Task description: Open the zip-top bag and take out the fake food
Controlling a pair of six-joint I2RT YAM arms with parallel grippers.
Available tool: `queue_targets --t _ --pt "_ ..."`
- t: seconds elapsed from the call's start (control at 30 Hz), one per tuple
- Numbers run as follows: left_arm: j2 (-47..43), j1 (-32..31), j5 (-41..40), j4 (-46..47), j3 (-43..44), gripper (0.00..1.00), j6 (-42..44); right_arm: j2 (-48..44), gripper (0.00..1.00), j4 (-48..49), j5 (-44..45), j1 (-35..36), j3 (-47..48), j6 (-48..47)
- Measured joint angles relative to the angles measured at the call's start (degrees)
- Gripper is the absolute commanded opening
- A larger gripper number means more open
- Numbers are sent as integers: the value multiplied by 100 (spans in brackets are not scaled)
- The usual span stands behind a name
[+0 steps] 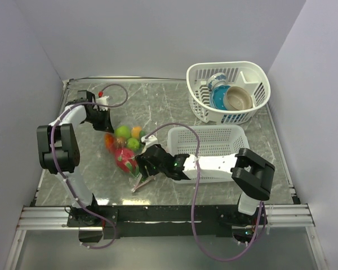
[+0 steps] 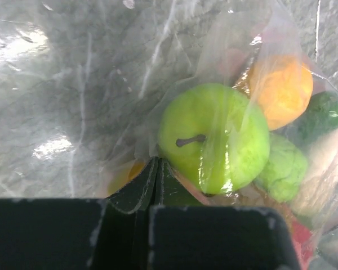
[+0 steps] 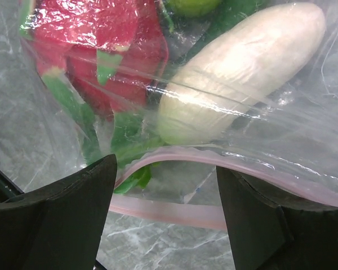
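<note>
At the near edge of the grey marbled table (image 1: 169, 107) the two arm bases sit side by side; just beyond them the right gripper (image 3: 166, 194) reaches leftwards to the near end of the clear, soft plastic zip-top bag (image 1: 124, 149); its black fingers (image 3: 62, 216) stand spread apart, open, one on each side of the pinkish-red zip strip (image 3: 174, 212), holding nothing; the strip stands up off the table between them, its two edges gaping apart.

Behind the strip, inside the bag, lie a cream oblong piece (image 3: 242, 73) and a red piece with green leaves (image 3: 101, 56); farther in sit a smooth green apple with a brown stem (image 2: 214, 138), a bumpy green ball (image 2: 284, 166), a round orange fruit (image 2: 281, 90) and a dark green vegetable (image 2: 327, 112); all of this fake food is inside the bag, which rests left of the table's centre.

At the bag's far left corner the left gripper (image 2: 156, 166) comes down with its fingers pressed together, pinching the bag's film.

Right of the bag, beside the right arm, lies a white slotted rectangular plastic basket (image 1: 208, 147); farthest back, at the right rear, a white slotted rounded basket (image 1: 194, 95) holds a blue-patterned cup (image 1: 217, 82) and a tan bowl (image 1: 238, 98).
</note>
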Motion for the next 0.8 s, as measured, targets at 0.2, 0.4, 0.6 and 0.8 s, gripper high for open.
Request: queue_targets --t 0.2,0.4,0.6,0.8 --pt "-63 258 -297 15 -122 1 195 -13 79 140 -33 31 -190 31" --pt "-258 573 -793 -20 -411 1 387 -59 77 365 -142 48 -387 39" --pt "-271 560 -942 15 -435 1 452 -162 75 479 -164 83 -544 -33" --pt "-271 553 -1023 46 -437 1 468 -315 69 564 -105 92 -721 -109"
